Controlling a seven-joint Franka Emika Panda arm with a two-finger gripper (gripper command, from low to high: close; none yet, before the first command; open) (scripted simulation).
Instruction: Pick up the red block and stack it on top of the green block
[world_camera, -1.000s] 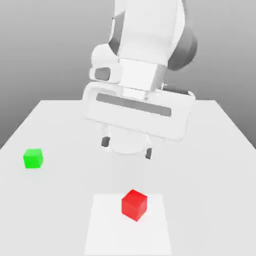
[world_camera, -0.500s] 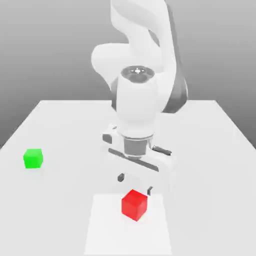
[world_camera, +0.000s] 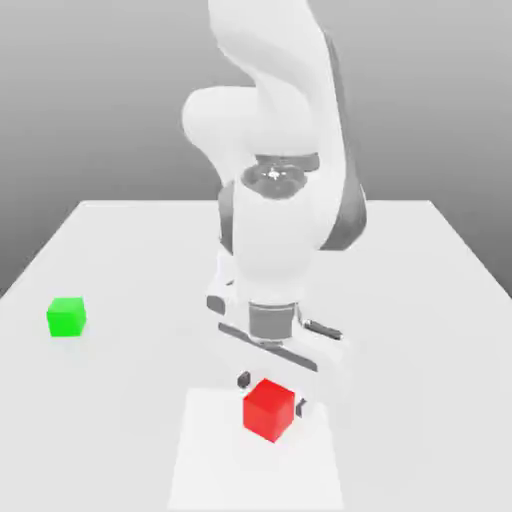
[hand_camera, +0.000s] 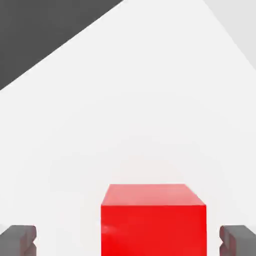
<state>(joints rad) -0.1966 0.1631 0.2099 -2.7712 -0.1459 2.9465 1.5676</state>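
Gripper (world_camera: 271, 392) fully open, empty, pointing down right over the red block (world_camera: 269, 408), one finger (hand_camera: 18, 239) to each side, apart from it. Red block on the white table (world_camera: 420, 300), green block (world_camera: 66, 317) well apart, toward the exterior view's left.

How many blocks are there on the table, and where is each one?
2. The red block sits near the table's front edge, directly below the gripper. The green block sits apart, far toward the exterior view's left.
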